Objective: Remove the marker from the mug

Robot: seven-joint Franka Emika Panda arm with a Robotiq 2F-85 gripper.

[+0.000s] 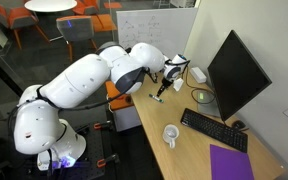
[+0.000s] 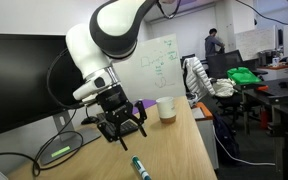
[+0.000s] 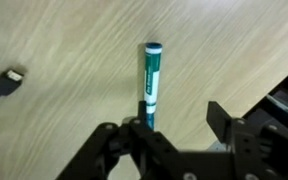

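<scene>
The marker [image 3: 151,85] is teal with a dark cap. It lies flat on the wooden table, outside the mug. It also shows in an exterior view [image 2: 140,167] near the table's front edge. The mug [image 2: 166,108] is a small white cup that stands upright on the table, well apart from the marker; it shows in both exterior views [image 1: 171,133]. My gripper [image 3: 179,125] is open and empty. It hovers a little above the marker, with one finger next to the marker's lower end. In an exterior view the gripper [image 2: 121,125] hangs above the table.
A black keyboard [image 1: 214,130], a dark monitor [image 1: 234,75] and a purple pad [image 1: 231,163] are on the desk near the mug. A black cable plug [image 3: 4,85] lies left of the marker. The table edge [image 3: 274,85] runs close on the right.
</scene>
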